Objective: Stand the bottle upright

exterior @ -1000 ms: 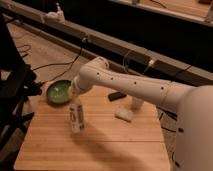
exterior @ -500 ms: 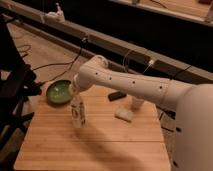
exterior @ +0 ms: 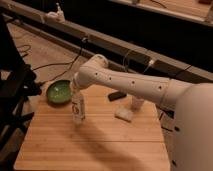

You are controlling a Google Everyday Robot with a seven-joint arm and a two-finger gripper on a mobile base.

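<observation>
The slim white bottle point(exterior: 78, 108) with a dark-printed label stands nearly upright on the wooden table point(exterior: 95, 145), left of its middle. My gripper point(exterior: 77, 95) comes down from the white arm point(exterior: 125, 85) right onto the bottle's top, and the cap is hidden by it. The bottle's base is at or just above the tabletop; I cannot tell whether it touches.
A green bowl point(exterior: 59, 92) sits at the table's back left corner, close behind the bottle. A flat whitish block point(exterior: 124, 114) and a pale cup point(exterior: 137, 102) lie right of centre, with a dark flat object point(exterior: 117, 96) behind them. A dark chair point(exterior: 12, 95) stands at left.
The bottle and gripper have moved a little toward the table's back, near the bowl. The bottle has shifted slightly up and looks a little straighter.
</observation>
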